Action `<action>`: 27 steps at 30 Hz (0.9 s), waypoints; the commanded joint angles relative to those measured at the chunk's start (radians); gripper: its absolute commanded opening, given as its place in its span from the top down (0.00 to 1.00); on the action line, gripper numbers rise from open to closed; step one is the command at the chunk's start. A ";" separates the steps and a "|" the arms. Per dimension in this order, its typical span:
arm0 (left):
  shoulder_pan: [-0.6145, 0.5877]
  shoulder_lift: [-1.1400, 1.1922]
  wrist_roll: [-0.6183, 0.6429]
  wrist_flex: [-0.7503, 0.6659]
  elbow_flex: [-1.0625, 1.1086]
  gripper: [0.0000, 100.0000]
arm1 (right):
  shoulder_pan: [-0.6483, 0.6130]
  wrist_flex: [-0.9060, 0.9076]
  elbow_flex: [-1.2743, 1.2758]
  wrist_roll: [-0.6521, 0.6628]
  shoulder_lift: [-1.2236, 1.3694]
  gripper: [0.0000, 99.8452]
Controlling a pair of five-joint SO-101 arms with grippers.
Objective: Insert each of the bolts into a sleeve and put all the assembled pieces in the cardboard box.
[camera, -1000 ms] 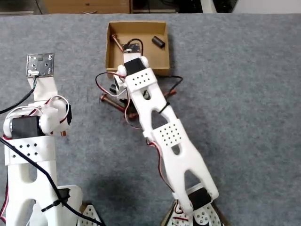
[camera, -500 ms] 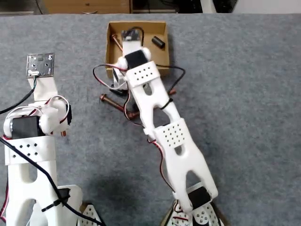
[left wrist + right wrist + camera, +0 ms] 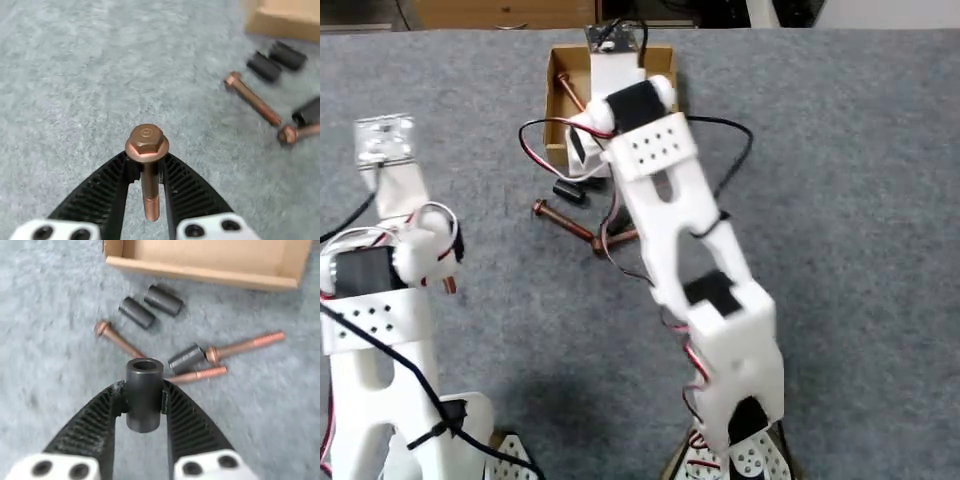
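Two white arms share a grey surface (image 3: 840,200). The right arm (image 3: 670,210) stretches from its base up across the cardboard box (image 3: 557,105) and covers much of it in the high view. The left arm (image 3: 380,330) stands well apart from the box, off to one side.

The right gripper (image 3: 144,399) is outside the box, near the parts scattered before its outer wall. Its black toothed fingers are pressed against a black held sleeve (image 3: 144,390), which stands with its open bore facing the wrist camera. The left gripper (image 3: 146,167), well apart from the box, pinches a copper held bolt (image 3: 148,192) just under its hex head, with the shank running back between the fingers.

Three loose bolts (image 3: 116,339) lie on the surface outside the box, farther from its wall than the nearest sleeves. One more boxed bolt (image 3: 570,92) shows inside, along the box's side wall. Of the three loose sleeves (image 3: 136,312), two lie side by side just beside the box's outer wall. The third lies farther out among the bolts, just beside the head of one.
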 commanded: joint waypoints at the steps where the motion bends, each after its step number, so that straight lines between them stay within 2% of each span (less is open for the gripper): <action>1: -0.041 -0.028 0.048 -0.012 -0.086 0.98 | -0.013 0.023 0.174 0.032 -0.283 1.00; 8: -0.038 -0.028 0.130 -0.012 -0.204 0.98 | -0.015 0.015 0.512 0.107 -0.688 1.00; 12: -0.020 -0.025 0.133 -0.021 -0.245 0.98 | -0.010 -0.083 0.716 0.173 -0.901 1.00; 19: 0.072 -0.028 0.135 -0.083 -0.242 0.98 | -0.008 -0.433 1.219 0.273 -1.343 1.00; 23: 0.104 -0.030 0.133 -0.158 -0.209 0.98 | -0.013 -0.695 1.577 0.270 -1.624 1.00; 27: 0.207 -0.054 0.129 -0.175 -0.229 0.98 | -0.013 -0.942 1.883 0.265 -1.905 1.00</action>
